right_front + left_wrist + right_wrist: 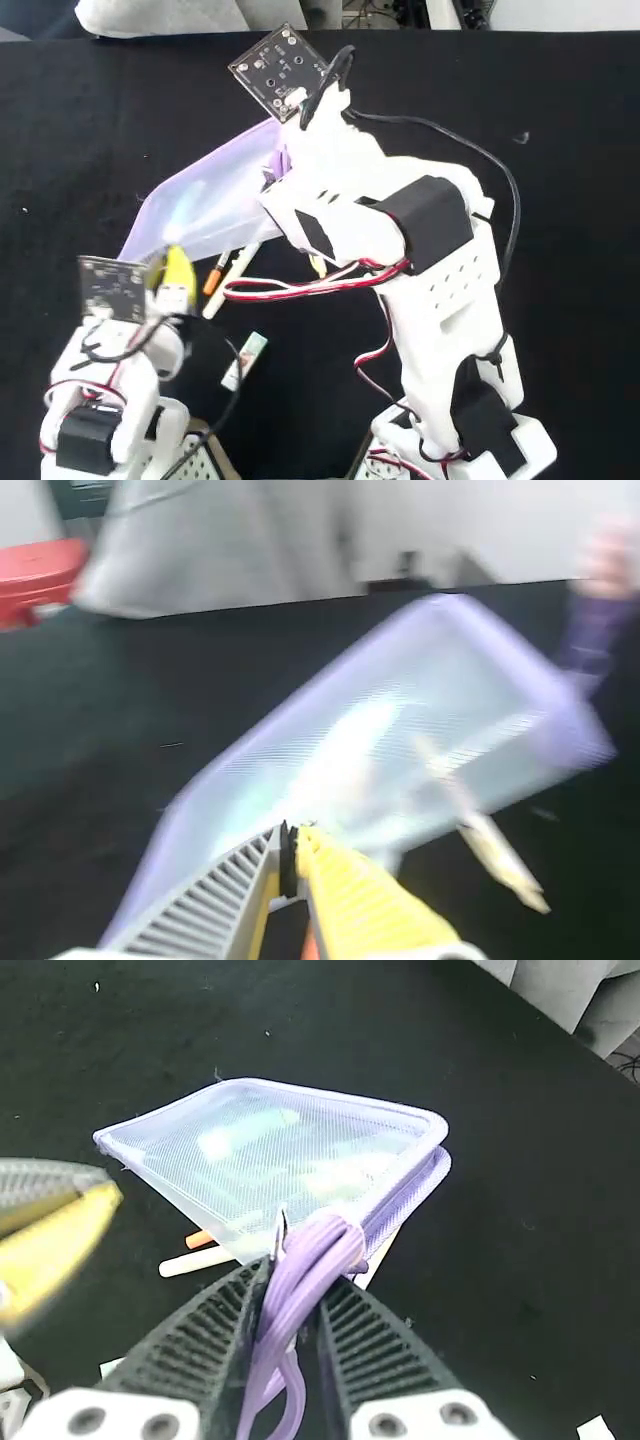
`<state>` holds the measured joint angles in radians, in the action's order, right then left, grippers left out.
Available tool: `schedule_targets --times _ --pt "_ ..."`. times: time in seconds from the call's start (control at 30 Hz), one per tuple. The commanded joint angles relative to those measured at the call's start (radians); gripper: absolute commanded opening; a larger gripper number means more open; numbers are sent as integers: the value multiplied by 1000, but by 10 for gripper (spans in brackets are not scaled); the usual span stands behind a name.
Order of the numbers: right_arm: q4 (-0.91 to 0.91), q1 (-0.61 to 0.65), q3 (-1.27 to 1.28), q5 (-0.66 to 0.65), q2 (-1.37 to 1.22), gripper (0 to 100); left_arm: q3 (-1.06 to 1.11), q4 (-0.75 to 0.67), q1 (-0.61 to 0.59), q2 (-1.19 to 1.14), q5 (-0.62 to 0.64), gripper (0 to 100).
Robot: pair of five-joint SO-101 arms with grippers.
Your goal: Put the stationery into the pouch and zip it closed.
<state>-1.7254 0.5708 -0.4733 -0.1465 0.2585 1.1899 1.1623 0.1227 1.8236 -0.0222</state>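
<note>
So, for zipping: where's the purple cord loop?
Right wrist view: purple cord loop pinched in the right gripper, at a corner of the translucent lilac pouch.

High view: fixed overhead, looked down on table [560,150], far enough back for both arms.
Left wrist view: sat just behind left gripper [288,840], looked low along it; pouch [400,730] close ahead.
Right wrist view: close behind right gripper [295,1270], looked steeply down.
All three shared pouch.

A matte black table [80,120] spread under even light. Beyond its far edge lay a pale crumpled cloth [160,15], with a red object [40,565] near it.
</note>
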Motion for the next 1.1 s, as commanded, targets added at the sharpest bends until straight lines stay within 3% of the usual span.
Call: schedule_targets --times 0.0,0.1,0.3,0.47,0.73,1.07 --pt "37 12 -58 0 1 11 -13 -14 232 -2 8 34" --pt "32 28 -71 0 4 11 -13 -17 332 -2 15 61" --pt "-20 150 -188 0 1 11 -51 -49 337 -2 17 286" --pt "-23 206 -196 0 2 11 -35 -135 246 -2 17 251" --pt "-35 256 -196 0 7 11 111 -331 -27 -2 11 238" --pt "-35 253 -196 0 8 11 131 -350 -39 -2 8 220"
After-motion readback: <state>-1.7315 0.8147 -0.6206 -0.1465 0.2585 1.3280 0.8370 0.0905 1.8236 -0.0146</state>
